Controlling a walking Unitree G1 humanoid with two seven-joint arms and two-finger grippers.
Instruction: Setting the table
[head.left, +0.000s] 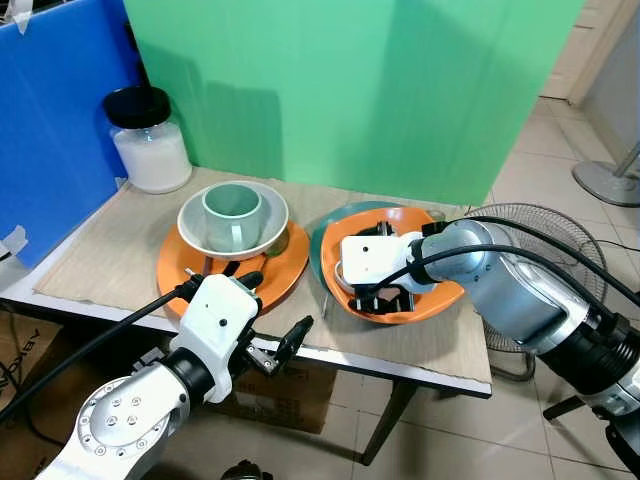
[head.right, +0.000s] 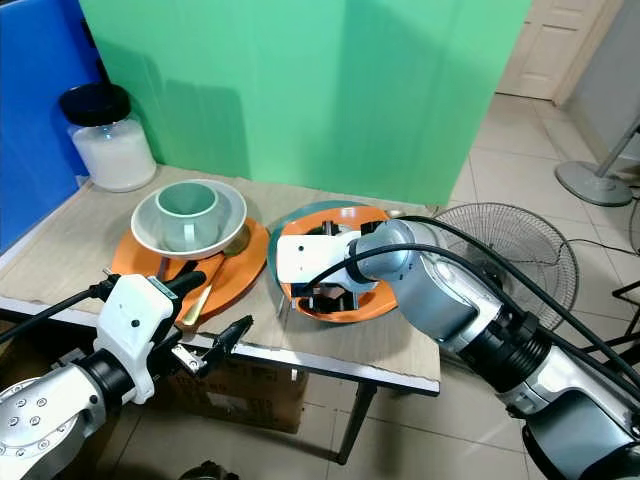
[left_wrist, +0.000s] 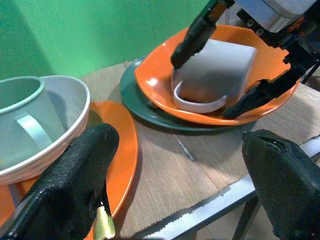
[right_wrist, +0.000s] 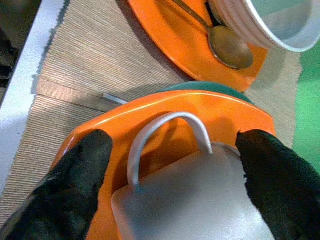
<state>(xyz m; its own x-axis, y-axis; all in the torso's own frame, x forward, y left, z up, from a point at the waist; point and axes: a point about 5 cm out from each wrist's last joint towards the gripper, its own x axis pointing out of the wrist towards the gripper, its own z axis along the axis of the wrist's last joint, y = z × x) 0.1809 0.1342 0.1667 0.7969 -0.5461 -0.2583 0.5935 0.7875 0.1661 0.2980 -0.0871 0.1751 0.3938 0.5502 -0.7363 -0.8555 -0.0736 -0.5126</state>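
Where mug (left_wrist: 215, 70) lies, right end effector (head.left: 385, 270).

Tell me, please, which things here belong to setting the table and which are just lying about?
Belonging to the job:
orange plate
white bowl
green mug
spoon
dark green plate
orange bowl
white mug
right gripper

Lying about:
jar
fan
cardboard box

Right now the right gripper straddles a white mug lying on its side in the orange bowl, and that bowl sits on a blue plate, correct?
Not quite. The plate under the orange bowl is dark green, not blue, as the left wrist view shows. The rest holds: the right gripper straddles the white mug, which lies on its side in that bowl.
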